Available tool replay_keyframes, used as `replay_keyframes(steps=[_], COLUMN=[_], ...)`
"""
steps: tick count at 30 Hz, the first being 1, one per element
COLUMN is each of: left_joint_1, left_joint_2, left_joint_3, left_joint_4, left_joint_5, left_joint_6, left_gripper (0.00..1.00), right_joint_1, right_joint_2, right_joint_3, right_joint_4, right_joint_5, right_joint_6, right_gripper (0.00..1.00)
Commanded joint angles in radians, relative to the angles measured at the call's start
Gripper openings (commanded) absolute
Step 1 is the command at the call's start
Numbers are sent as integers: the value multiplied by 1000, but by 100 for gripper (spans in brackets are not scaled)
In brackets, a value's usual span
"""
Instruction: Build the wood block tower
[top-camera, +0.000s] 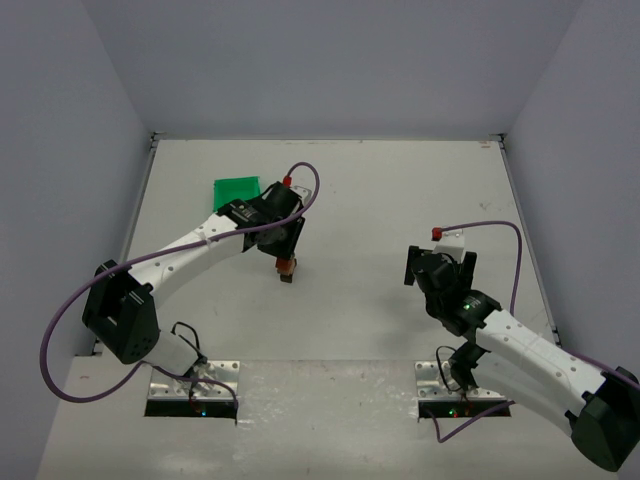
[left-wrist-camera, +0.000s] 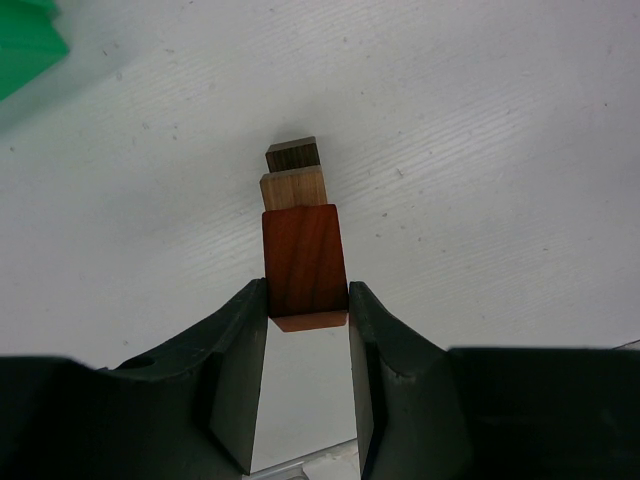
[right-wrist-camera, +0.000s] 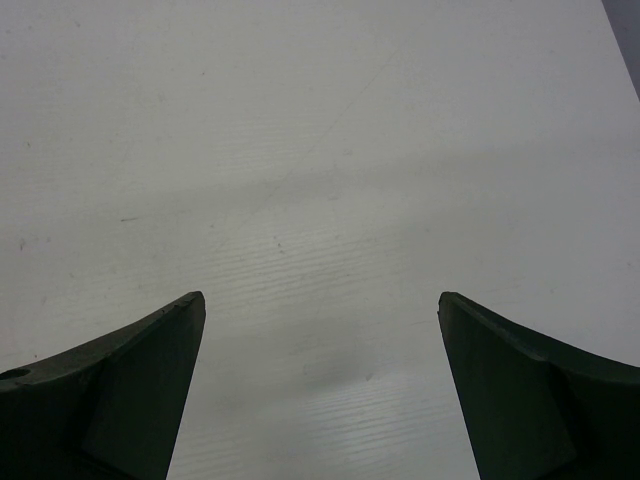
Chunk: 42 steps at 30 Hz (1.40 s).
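I hold the reddish-brown block (left-wrist-camera: 305, 265) in my left gripper (left-wrist-camera: 307, 300), jaws narrowed onto it, above the tan block (left-wrist-camera: 293, 187) and dark block (left-wrist-camera: 292, 155) left of centre on the table (top-camera: 400, 180); it seems lined up with them.

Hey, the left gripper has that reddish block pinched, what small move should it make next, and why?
Probably ease the left gripper down slightly before letting go. It is shut on the reddish-brown block, which lines up with the tan block and dark block beyond it, but the views do not show it seated on them.
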<state>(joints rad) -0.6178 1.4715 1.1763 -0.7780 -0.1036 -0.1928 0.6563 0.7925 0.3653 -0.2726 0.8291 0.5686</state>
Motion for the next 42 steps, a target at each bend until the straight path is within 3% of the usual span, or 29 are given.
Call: replay_keyframes(steps=[1,13,24,35,36,38,39,42], left_joint_1=[4,4,6,4,4,6,6,6], left_joint_2=[-27,-26,-58,-58,-61,-68,-76,-96], left_joint_3=[29,24,6,6,7,8,10,17], left_joint_4=[34,32,57,54,54,55,57,62], left_joint_5=[-5,-7,0,-5,-5,-3,0,5], left_joint_6=[-14,-4,15,15,15,15,14,9], left_gripper=[21,27,40,43,49,92,99,100], right_joint_1=[-4,-3,-4,-3,-3,-4,-3,-3], right_joint_2=[-1,2,1,-1,-1,0,2,5], right_joint_3=[21,24,23,24,24,24,24,26], right_joint_4=[14,13,15,15,15,15,15,15], right_joint_5=[31,27,24,21,21,23,24,24], right_joint_6=[10,4,4,3,4,4,4,4], right_gripper=[99,99,99,99,99,99,99,99])
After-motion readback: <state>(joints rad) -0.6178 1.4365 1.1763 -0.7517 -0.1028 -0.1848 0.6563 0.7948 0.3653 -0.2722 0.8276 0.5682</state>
